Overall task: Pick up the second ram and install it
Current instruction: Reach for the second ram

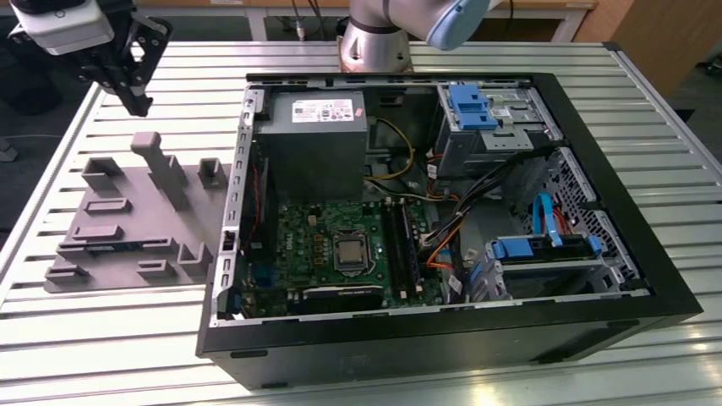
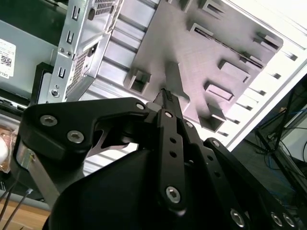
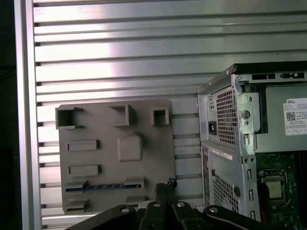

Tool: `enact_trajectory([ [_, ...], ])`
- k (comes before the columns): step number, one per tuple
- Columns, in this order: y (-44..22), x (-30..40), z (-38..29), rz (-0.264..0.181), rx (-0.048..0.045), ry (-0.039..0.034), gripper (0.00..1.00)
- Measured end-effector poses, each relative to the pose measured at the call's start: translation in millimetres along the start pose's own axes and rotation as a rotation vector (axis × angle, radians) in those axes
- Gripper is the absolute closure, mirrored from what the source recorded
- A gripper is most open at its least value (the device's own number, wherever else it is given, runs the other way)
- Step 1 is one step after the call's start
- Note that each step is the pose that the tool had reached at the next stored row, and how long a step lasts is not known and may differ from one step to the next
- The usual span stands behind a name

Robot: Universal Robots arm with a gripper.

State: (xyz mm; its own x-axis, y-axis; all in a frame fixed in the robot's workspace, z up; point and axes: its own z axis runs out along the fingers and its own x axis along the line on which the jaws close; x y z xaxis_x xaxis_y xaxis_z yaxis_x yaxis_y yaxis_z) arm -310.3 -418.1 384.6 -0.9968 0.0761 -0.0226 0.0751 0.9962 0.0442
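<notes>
Hovering over the grey tray (image 1: 118,190), your gripper (image 1: 140,103) has its fingers together, holding nothing.
You see the ram (image 3: 103,187) lying in a tray slot, its long axis pointing toward the computer case (image 3: 230,143).

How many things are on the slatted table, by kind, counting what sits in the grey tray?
computer case: 1
grey holder tray: 1
ram stick, lying in the tray: 1
Total: 3
</notes>
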Motion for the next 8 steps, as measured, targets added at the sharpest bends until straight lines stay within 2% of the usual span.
enact_trajectory([
  [8,-9.4,9.5,1.2,0.0,0.0,0.0002,0.89],
])
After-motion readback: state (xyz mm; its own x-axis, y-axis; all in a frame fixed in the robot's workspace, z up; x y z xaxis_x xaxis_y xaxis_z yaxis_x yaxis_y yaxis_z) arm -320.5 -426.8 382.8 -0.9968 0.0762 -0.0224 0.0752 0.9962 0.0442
